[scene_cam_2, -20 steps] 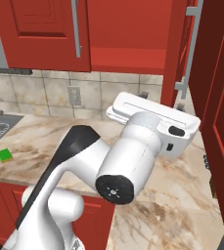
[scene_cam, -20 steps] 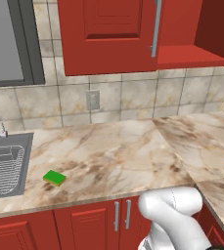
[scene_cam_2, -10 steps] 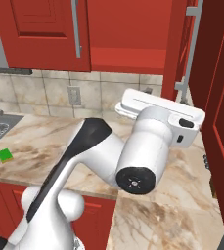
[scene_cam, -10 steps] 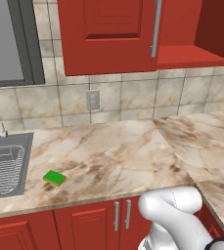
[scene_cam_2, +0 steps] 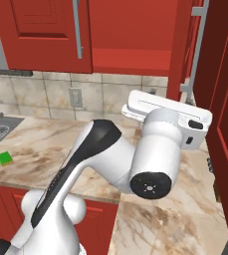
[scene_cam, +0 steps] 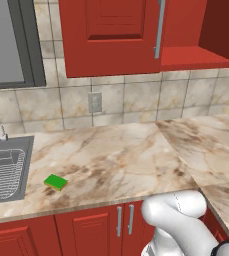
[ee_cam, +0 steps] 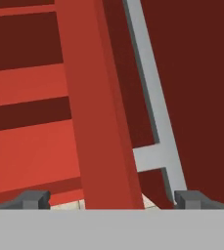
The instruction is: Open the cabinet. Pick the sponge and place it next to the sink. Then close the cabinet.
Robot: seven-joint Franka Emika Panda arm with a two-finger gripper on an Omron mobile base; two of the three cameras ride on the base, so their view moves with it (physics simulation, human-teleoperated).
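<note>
Jaws apart, cabinet (ee_cam: 108,122) perhaps unlabelled

We find no readable text, label, brand, number or sign anywhere: the cabinet (scene_cam: 111,35), the sponge (scene_cam: 55,182), the sink (scene_cam: 6,170) and the table (scene_cam: 116,160) all carry none.

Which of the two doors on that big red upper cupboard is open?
The right door: it is swung out toward the room, showing the shelf inside. The left door lies flat and shut, its handle upright.
</note>
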